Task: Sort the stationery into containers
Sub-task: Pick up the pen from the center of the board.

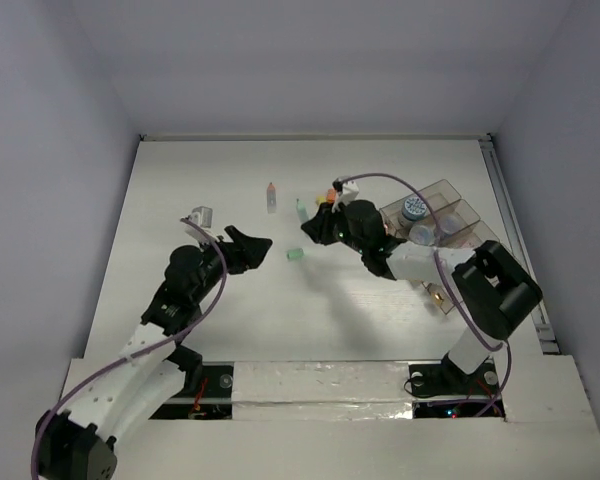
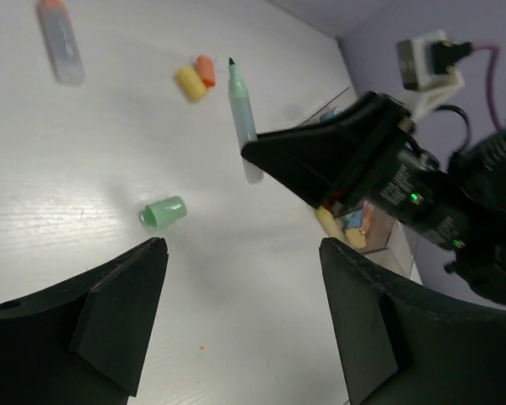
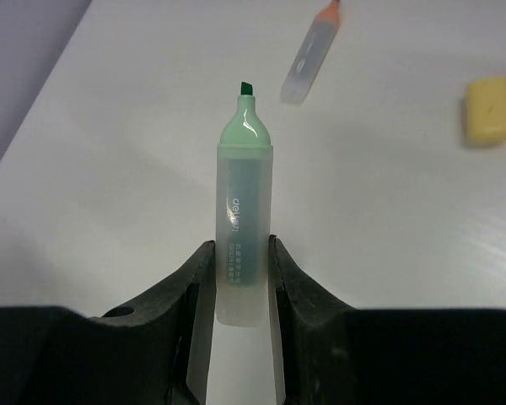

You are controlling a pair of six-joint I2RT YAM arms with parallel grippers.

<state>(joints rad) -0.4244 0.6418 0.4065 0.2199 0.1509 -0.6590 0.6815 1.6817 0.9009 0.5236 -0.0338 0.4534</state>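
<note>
My right claw [image 3: 239, 249] squeezes the green pen [image 3: 243, 186], its cap off. My left claw [image 2: 243, 246] is wide apart, holding nothing, near the little green cap [image 2: 163, 212]. The brown tray [image 1: 458, 192] sits near the pen, on its right.

Right wrist view: green highlighter [image 3: 243, 228], clear barrel. White print runs lengthwise down the barrel, its letters turned sideways. The larger word reads "deli". Finer white print follows it toward 6 o'clock, too small to read.

Top view: round blue-white tub [image 1: 413, 207] at about 2 o'clock on the counter [image 1: 210, 190]. Its lid carries a patterned label, but no characters are legible.

Left wrist view: no item shows legible text.
</note>
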